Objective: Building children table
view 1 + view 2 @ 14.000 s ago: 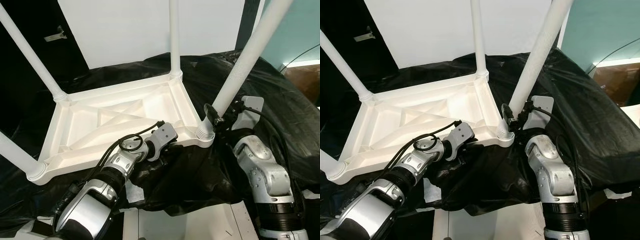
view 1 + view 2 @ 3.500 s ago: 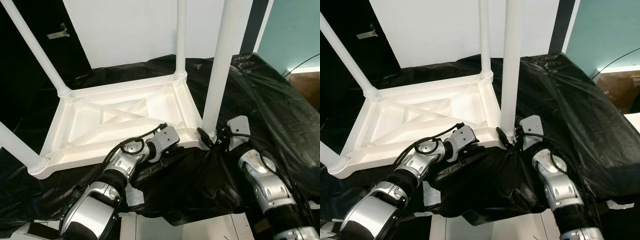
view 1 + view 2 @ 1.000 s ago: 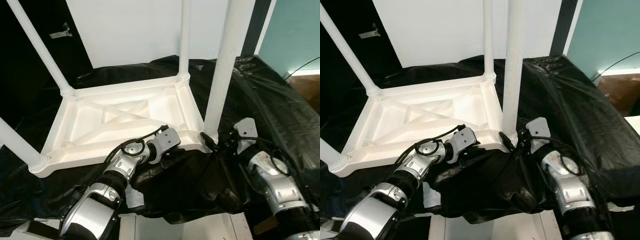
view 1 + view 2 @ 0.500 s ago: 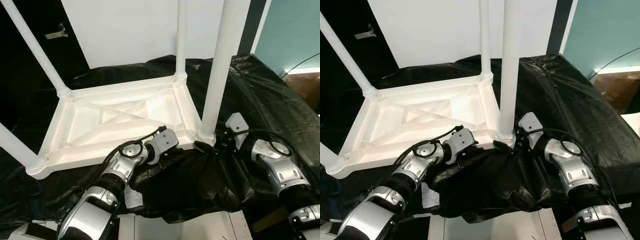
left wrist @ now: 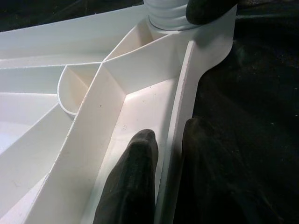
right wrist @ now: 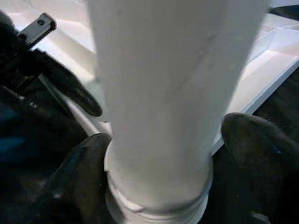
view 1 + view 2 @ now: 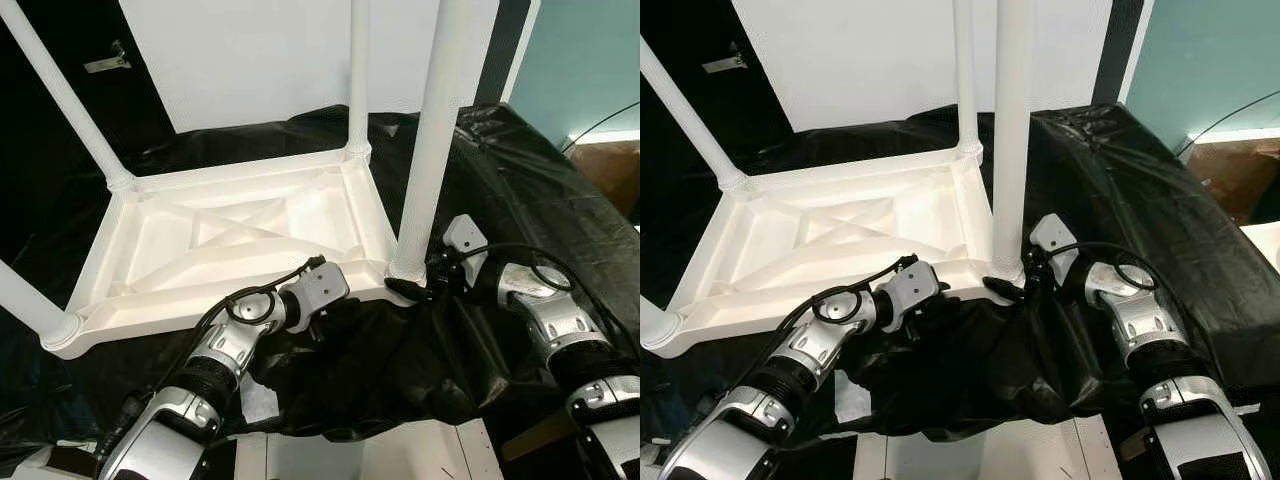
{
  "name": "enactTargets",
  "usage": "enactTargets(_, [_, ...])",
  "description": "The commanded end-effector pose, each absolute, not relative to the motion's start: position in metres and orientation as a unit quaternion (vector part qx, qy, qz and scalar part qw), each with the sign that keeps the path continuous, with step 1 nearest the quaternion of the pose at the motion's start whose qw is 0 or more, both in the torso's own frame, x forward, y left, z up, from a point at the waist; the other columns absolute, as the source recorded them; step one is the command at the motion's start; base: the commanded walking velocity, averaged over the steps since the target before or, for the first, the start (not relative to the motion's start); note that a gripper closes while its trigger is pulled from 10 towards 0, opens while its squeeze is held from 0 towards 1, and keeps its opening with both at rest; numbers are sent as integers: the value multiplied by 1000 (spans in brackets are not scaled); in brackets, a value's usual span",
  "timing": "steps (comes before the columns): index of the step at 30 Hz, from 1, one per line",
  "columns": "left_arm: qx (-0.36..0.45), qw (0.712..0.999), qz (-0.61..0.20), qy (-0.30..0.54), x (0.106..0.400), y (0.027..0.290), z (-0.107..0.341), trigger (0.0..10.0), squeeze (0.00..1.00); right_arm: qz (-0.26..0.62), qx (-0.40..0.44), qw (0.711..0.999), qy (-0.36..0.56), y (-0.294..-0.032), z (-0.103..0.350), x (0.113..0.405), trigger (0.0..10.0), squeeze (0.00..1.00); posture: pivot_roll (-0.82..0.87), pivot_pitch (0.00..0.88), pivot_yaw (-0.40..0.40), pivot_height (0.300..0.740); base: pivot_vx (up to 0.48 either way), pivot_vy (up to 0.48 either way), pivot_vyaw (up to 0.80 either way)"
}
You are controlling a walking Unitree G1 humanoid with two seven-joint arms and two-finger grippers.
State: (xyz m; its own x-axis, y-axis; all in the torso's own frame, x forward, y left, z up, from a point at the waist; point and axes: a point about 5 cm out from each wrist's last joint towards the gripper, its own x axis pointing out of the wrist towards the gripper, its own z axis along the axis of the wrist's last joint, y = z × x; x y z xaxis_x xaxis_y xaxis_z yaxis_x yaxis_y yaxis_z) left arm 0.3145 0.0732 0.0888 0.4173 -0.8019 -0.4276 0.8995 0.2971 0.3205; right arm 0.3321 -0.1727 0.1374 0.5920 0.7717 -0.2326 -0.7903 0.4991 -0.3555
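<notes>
Fingers first: my right gripper (image 6: 159,154) has its two black pads on either side of the near-right leg (image 7: 432,130) at its very base, just above the ribbed collar, open around the tube, I judge so I can turn or press it home into the corner socket. My left gripper (image 5: 161,154) pinches the near rim of the tabletop (image 7: 215,235), one finger inside the wall, the other outside against the black sheet. That grip looks like a brace, holding the slab steady while the other arm works the leg.

The table lies upside down on a surface draped in black plastic sheet (image 7: 540,190), which is glossy, crinkled and probably slippery, hence the steadying hold. Its underside is hard white moulded plastic, a shallow tray with thin walls, crossing diagonal ribs and one curved rib. All four legs stand up from the corners: the far-right leg (image 7: 358,70), the far-left leg (image 7: 62,95) and the near-left leg (image 7: 25,300), all smooth round white tubes. Behind stands a plain white panel (image 7: 260,50).
</notes>
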Motion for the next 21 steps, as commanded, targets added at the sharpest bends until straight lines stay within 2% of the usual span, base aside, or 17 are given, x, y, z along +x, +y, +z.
enactTargets(1, [232, 710, -628, 219, 285, 91, 49, 10000, 0, 463, -228, 856, 21, -170, 139, 334, 3294, 0, -38, 10, 40, 740, 0, 0, 0])
enactTargets(2, [233, 713, -624, 219, 285, 91, 49, 10000, 0, 470, -231, 852, 22, -170, 139, 334, 0, 0, -35, 13, 38, 740, 0, 0, 0])
enactTargets(12, [233, 719, -617, 218, 283, 89, 49, 10000, 0, 477, -234, 847, 20, -175, 140, 336, 0, 0, -45, 17, 40, 740, 0, 0, 0])
enactTargets(17, [232, 722, -616, 215, 283, 86, 49, 10000, 0, 462, -210, 861, 26, -179, 131, 330, 0, 0, -49, 15, 38, 740, 0, 0, 0])
enactTargets(18, [231, 722, -615, 215, 283, 86, 49, 10000, 0, 442, -194, 876, 19, -178, 126, 327, 0, 0, -49, 14, 36, 740, 0, 0, 0])
enactTargets(19, [230, 724, -614, 214, 283, 85, 49, 10000, 0, 375, -164, 913, -5, -175, 122, 326, 0, 0, -47, 14, 31, 740, 0, 0, 0])
enactTargets(20, [230, 724, -614, 214, 283, 85, 49, 10000, 0, 375, -164, 913, -5, -175, 122, 326, 0, 0, -47, 14, 31, 740, 0, 0, 0])
enactTargets(21, [229, 725, -613, 214, 282, 85, 49, 10000, 0, 323, -143, 935, -21, -173, 119, 325, 0, 0, -47, 15, 29, 740, 0, 0, 0])
